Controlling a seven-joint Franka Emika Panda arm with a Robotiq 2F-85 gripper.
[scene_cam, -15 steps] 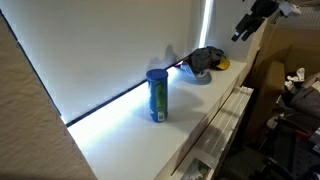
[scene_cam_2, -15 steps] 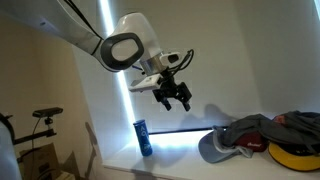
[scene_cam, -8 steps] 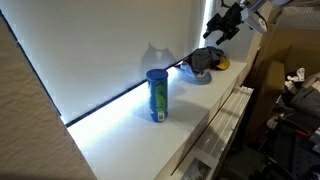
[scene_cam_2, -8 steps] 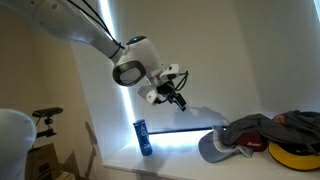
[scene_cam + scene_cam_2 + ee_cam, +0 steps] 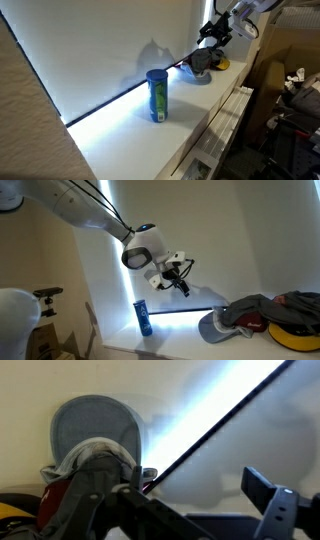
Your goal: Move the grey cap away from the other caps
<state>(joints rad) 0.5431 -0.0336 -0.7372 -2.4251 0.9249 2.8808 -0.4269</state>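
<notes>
The grey cap (image 5: pixel 214 327) lies on the white shelf, its brim pointing toward the blue canister, and it touches the heap of other caps (image 5: pixel 268 312). That heap has a dark cap on top and a yellow part (image 5: pixel 296 336). In the wrist view the grey cap (image 5: pixel 95 426) shows at left, with yellow and magenta parts (image 5: pixel 57 503) below it. In an exterior view the caps (image 5: pixel 205 63) sit at the shelf's far end. My gripper (image 5: pixel 180 280) hangs open and empty in the air above the shelf, up and to the side of the grey cap; it also shows in the wrist view (image 5: pixel 200 500) and in an exterior view (image 5: pixel 214 33).
A blue canister (image 5: pixel 157 95) stands upright mid-shelf, also seen in an exterior view (image 5: pixel 144 317). A pale wall with a bright light strip (image 5: pixel 127 280) backs the shelf (image 5: pixel 180 130). Clutter fills the floor beyond the shelf's front edge (image 5: pixel 290 110).
My gripper has moved down and in toward the wall, coming closer above the caps. It stays open and empty. The caps and the canister have not moved.
</notes>
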